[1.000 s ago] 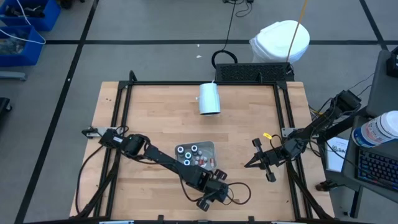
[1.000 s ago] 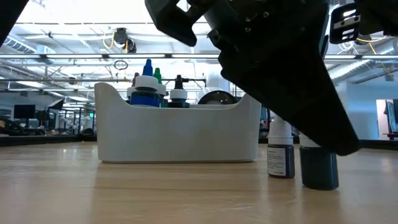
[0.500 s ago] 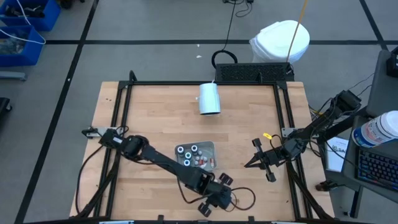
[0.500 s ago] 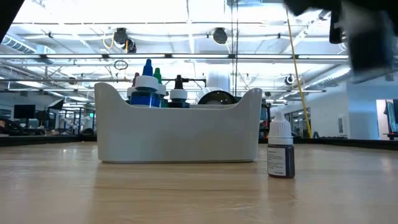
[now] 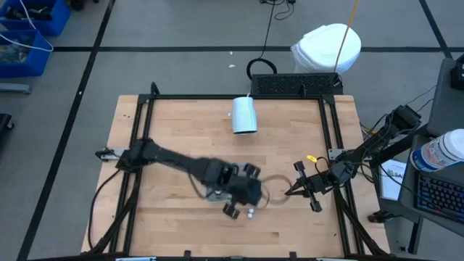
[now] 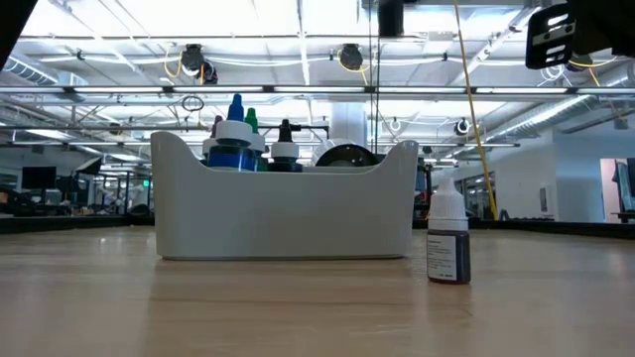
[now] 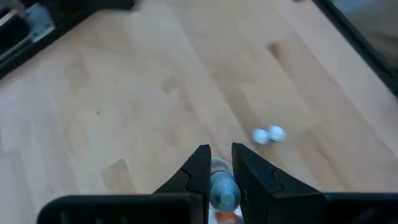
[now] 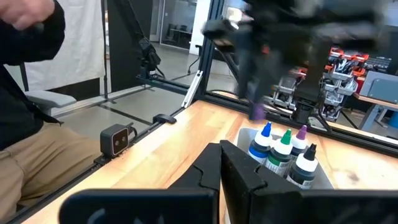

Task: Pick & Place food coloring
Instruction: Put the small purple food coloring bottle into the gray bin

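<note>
Left gripper [image 7: 221,168] fingers clamp a food coloring bottle [image 7: 222,188] above the tray [image 6: 283,213]. Right gripper [image 8: 221,163] fingers closed, at 3 o'clock above the surface [image 5: 181,130].

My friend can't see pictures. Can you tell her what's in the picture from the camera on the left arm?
The left arm's dark two-fingered tool is clamped on a small bottle with a pale blue top, held above a light wooden table. Farther off on the wood lie two tiny white-capped bottles, side by side.
</note>
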